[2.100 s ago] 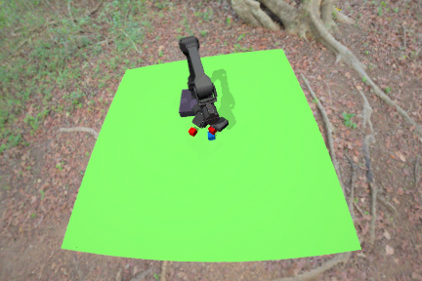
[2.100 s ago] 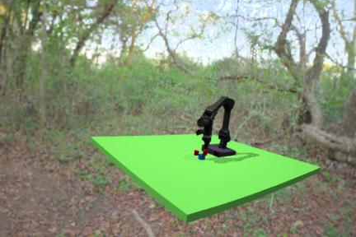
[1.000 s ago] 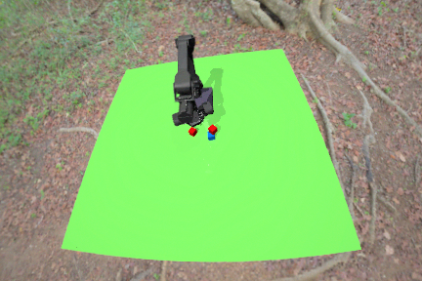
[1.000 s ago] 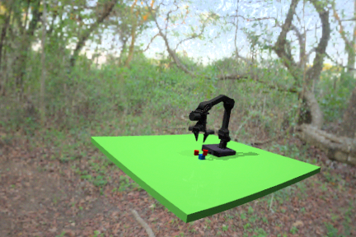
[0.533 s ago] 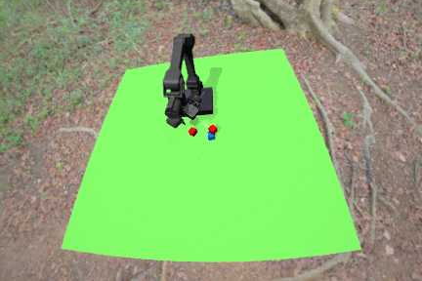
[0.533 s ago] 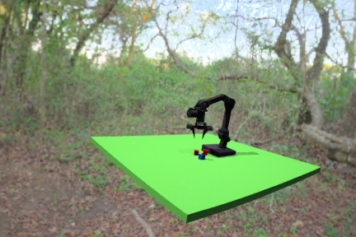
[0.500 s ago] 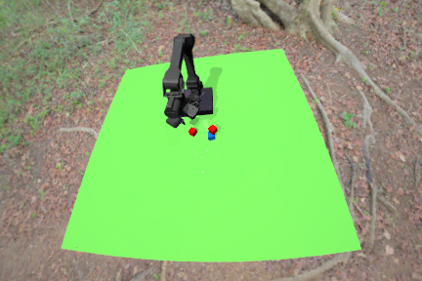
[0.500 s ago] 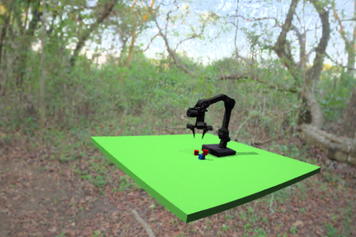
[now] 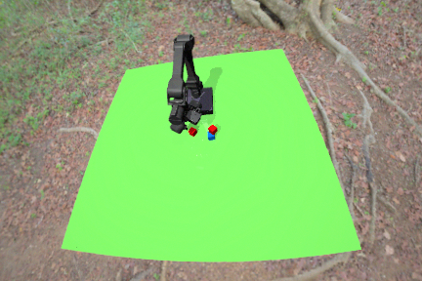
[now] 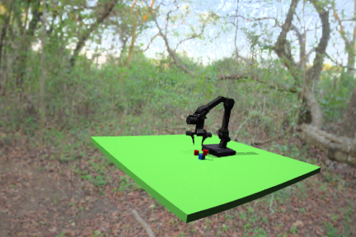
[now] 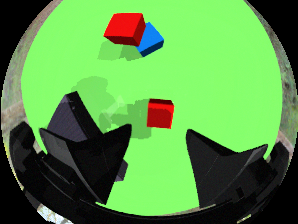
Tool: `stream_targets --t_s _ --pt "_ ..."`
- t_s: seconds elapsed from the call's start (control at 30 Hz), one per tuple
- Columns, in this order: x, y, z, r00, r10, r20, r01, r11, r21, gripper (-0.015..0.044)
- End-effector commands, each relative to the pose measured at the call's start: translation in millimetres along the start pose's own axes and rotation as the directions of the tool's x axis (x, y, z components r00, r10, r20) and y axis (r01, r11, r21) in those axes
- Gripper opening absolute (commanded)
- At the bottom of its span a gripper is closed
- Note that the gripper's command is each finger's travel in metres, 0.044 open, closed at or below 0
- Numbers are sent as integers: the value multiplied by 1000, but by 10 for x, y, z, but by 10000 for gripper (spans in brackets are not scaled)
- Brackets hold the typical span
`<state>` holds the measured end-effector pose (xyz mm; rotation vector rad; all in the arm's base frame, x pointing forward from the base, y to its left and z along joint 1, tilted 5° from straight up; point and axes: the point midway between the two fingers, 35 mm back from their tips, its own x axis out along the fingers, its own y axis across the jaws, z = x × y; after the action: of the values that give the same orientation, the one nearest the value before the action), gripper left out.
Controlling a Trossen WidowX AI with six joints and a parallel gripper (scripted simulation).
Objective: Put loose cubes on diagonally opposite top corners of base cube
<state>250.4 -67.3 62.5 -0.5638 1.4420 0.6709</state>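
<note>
The blue base cube (image 9: 211, 137) (image 10: 201, 156) (image 11: 151, 40) sits on the green surface. One red cube (image 9: 212, 129) (image 10: 205, 151) (image 11: 124, 29) is on top of it, over one corner and overhanging toward the robot base; it looks level. The other red cube (image 9: 192, 132) (image 10: 196, 152) (image 11: 160, 115) lies apart on the green surface. My gripper (image 10: 198, 145) (image 11: 159, 131) is open and empty, pointing down above this second red cube. In the wrist view that cube appears just ahead of the gap between the fingertips. In the top view the fingertips are hard to make out.
The dark robot base (image 9: 207, 101) (image 10: 227, 151) (image 11: 67, 120) stands behind the cubes, close to them. The green surface (image 9: 210, 209) (image 10: 198, 192) (image 11: 215, 65) carries the base and the cubes.
</note>
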Motion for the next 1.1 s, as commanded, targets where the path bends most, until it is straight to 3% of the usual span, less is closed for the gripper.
stream_targets --t_s 0.0,1.03,1.07 --pt "84 -10 0 1000 -3 -1 3 1000 3 265" --pt "555 -9 -1 1000 -3 -1 3 1000 3 265" --pt "555 -9 -1 1000 -3 -1 3 1000 3 239"
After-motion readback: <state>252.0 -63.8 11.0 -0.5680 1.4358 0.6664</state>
